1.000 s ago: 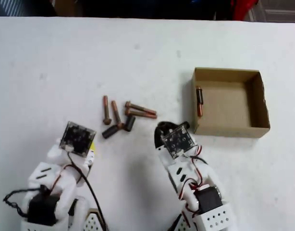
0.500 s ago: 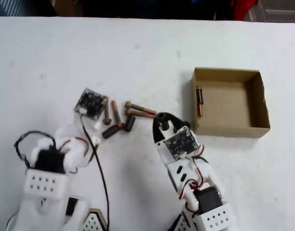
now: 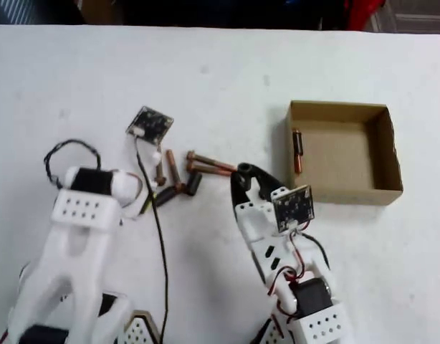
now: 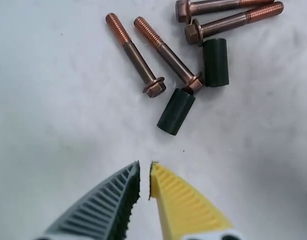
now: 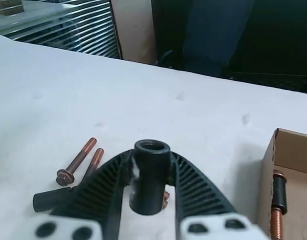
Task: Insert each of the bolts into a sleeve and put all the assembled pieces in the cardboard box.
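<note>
1. Clamped upright between the right gripper jaws: a black sleeve, open bore up, presumably offered that way to take a bolt shank from above.
2. Nearly shut and empty, with only a slit between the grey and yellow fingers: the left gripper, tips pointing down at bare table.
3. Just ahead of those tips: a lying sleeve, one end at a bolt's head; farther ahead, four loose bolts and a second sleeve.
4. Too narrow to close around a bolt, judging by that slit; opening needed first.
5. Beyond and beside the right jaws: the cardboard box, holding one assembled piece along its near wall.
</note>
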You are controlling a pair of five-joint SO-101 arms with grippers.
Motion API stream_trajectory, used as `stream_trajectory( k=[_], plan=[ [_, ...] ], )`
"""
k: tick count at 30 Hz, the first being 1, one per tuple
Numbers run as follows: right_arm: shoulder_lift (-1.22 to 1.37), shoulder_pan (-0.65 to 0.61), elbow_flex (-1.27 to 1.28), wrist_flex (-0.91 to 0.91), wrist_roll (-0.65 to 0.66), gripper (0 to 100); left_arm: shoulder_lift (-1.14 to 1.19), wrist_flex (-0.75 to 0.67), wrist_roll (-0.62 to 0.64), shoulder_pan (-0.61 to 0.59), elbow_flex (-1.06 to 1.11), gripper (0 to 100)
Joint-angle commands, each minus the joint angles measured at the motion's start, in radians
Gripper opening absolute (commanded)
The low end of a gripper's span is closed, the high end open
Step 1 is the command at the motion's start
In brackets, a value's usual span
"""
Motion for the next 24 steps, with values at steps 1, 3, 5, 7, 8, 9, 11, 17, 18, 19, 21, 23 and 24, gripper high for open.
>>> stream_trajectory(
  k=[1, 3, 5, 7, 8, 9, 11, 17, 18, 19, 21, 23, 24],
  plan=[
    [-0.008, 0.013, 0.009, 0.005, 0.025, 1.7, 0.116, -0.025, -0.009, 0.007, -0.124, 8],
    [-0.013, 0.012, 0.009, 0.024, 0.025, 1.7, 0.174, -0.025, -0.006, 0.008, -0.16, 8],
    [-0.015, 0.01, 0.009, 0.045, 0.025, 1.7, 0.229, -0.025, -0.005, 0.008, -0.198, 8],
    [-0.015, 0.013, 0.009, 0.048, 0.025, 1.7, 0.283, -0.026, -0.005, 0.008, -0.247, 8],
    [-0.015, 0.013, 0.009, 0.048, 0.025, 1.7, 0.308, -0.026, -0.003, 0.008, -0.273, 8],
    [-0.015, 0.013, 0.009, 0.048, 0.025, 1.7, 0.331, -0.026, -0.003, 0.008, -0.301, 8],
    [-0.015, 0.013, 0.009, 0.048, 0.025, 1.7, 0.378, -0.026, -0.002, 0.01, -0.353, 8],
    [-0.015, 0.013, 0.009, 0.048, 0.025, 1.7, 0.549, -0.02, 0.124, 0.05, -0.486, 8],
    [-0.015, 0.013, 0.009, 0.048, 0.025, 1.7, 0.581, -0.02, 0.147, 0.07, -0.509, 8],
    [-0.015, 0.013, 0.009, 0.048, 0.025, 1.7, 0.613, -0.02, 0.166, 0.088, -0.532, 8],
    [-0.015, 0.013, 0.009, 0.051, 0.026, 1.7, 0.677, -0.018, 0.196, 0.114, -0.589, 8],
    [-0.015, 0.013, 0.009, 0.068, 0.026, 1.7, 0.74, -0.017, 0.226, 0.119, -0.649, 8],
    [-0.015, 0.013, 0.009, 0.07, 0.026, 1.7, 0.769, -0.011, 0.242, 0.114, -0.677, 8]
  ],
)
